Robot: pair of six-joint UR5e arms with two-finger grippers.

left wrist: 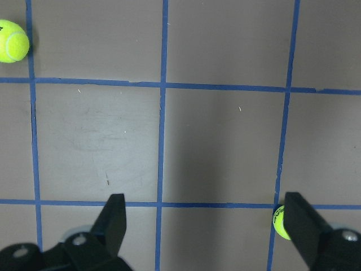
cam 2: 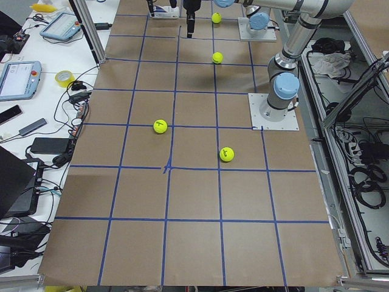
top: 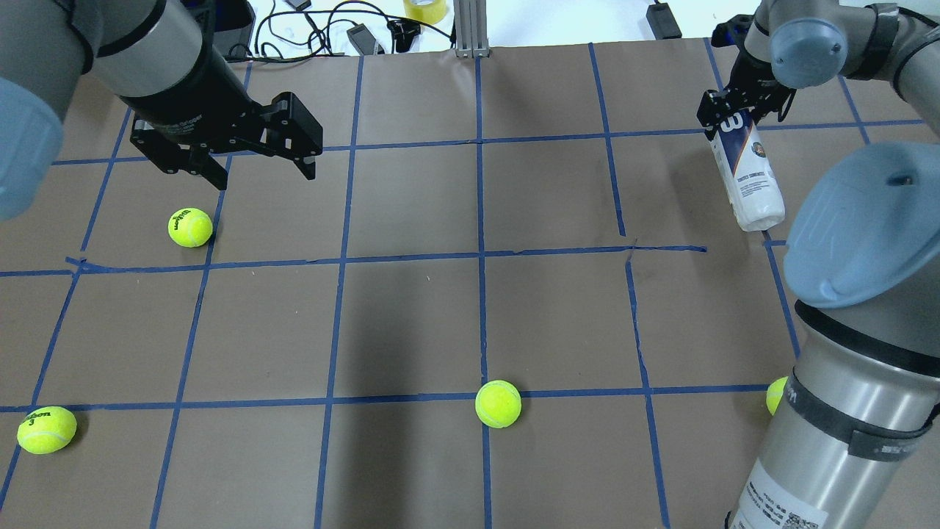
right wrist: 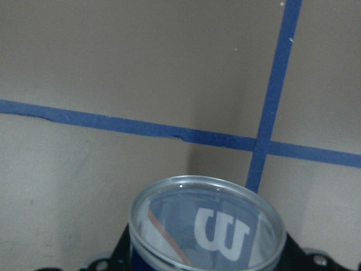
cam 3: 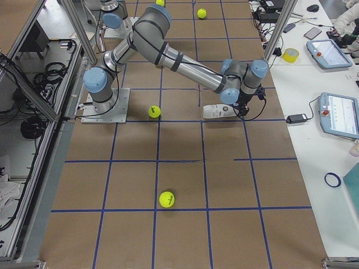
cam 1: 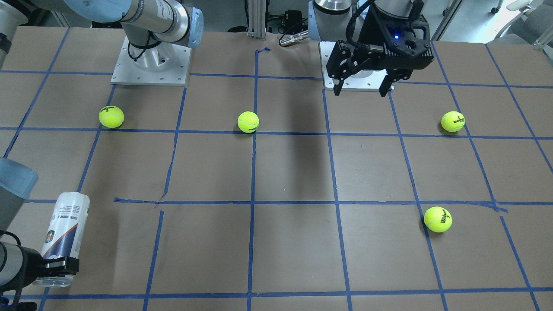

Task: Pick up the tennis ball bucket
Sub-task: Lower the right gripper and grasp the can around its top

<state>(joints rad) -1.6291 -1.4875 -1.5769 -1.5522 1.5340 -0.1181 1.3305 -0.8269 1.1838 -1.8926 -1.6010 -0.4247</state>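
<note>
We have the right gripper (top: 723,117) clamped on the tennis ball bucket (top: 750,184) by its rim end, probably for a one-handed lift; the bucket slants above the table's (top: 411,220) far-right corner; the left gripper (top: 263,175) hangs wide, unneeded, well apart.

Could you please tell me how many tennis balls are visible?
4 tennis balls: a row nearest the robot, at its left, centre, right; one farther out, left. None seems hidden.
</note>
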